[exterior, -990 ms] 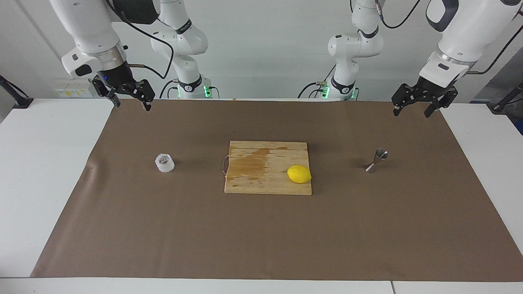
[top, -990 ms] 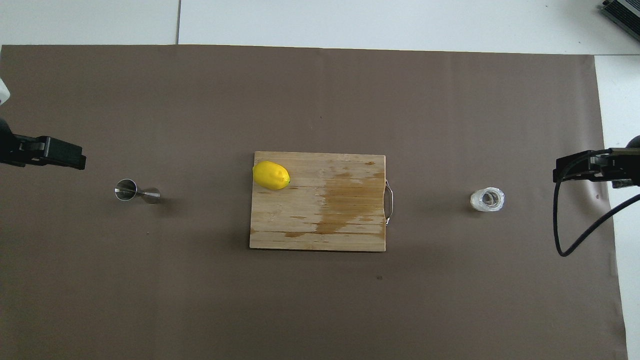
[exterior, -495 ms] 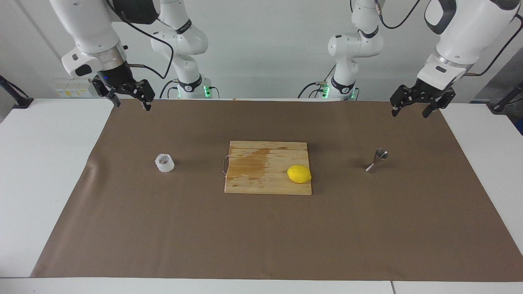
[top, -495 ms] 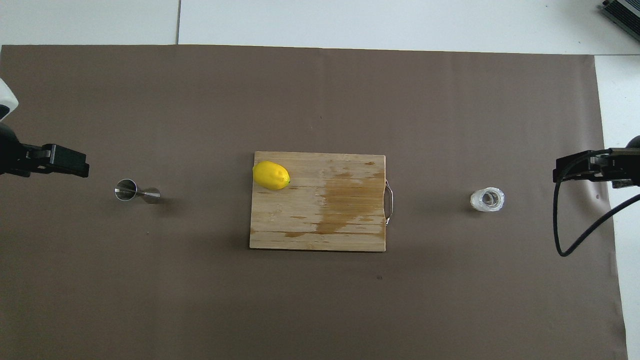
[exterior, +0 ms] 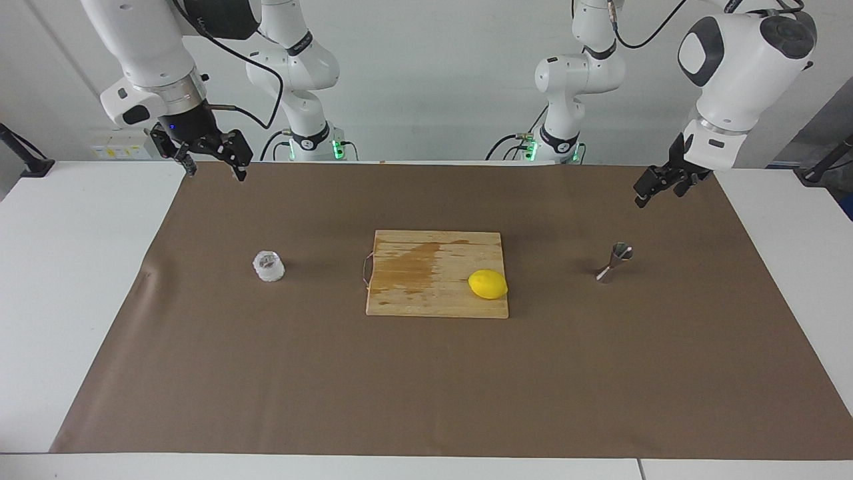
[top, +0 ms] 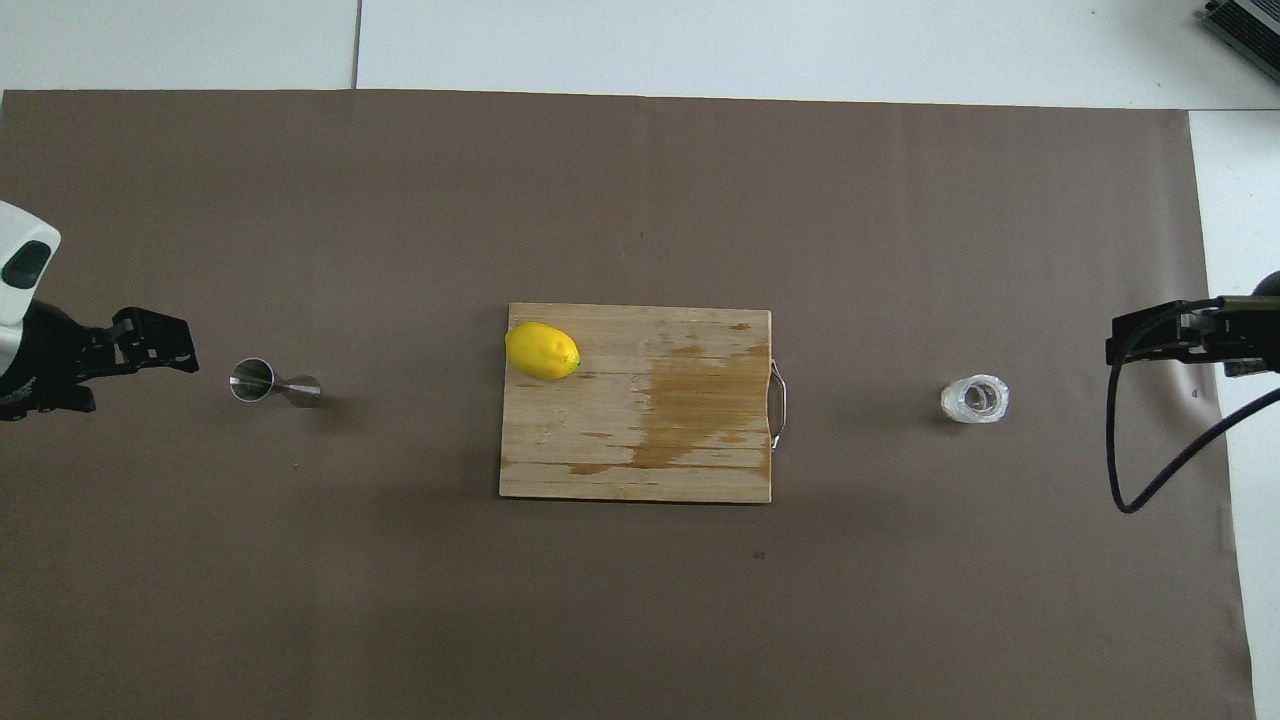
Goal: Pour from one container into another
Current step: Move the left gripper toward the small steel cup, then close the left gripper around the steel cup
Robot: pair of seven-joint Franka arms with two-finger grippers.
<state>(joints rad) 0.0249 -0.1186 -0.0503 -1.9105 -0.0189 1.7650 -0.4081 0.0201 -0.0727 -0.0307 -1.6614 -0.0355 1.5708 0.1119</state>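
Observation:
The squat clear glass tumbler (exterior: pixel 268 266) (top: pixel 974 399) stands on the brown mat toward the right arm's end of the table. The steel hourglass jigger (exterior: pixel 614 263) (top: pixel 272 382) stands upright toward the left arm's end. My left gripper (exterior: pixel 657 189) (top: pixel 138 372) hangs open and empty above the mat, a short way from the jigger and clear of it, with its wrist turned. My right gripper (exterior: pixel 212 167) (top: pixel 1180 350) waits open and empty, high over the mat's edge near its base, well away from the glass.
A wooden cutting board (exterior: pixel 413 293) (top: pixel 690 450) with a wire handle lies in the middle of the mat. A yellow lemon (exterior: pixel 488 285) (top: pixel 542 351) sits on its corner toward the jigger. The brown mat (exterior: pixel 426 387) covers most of the white table.
The left arm has swung its wrist round and brought its gripper lower and closer to the jigger. The right arm, glass, jigger and lemon have not moved.

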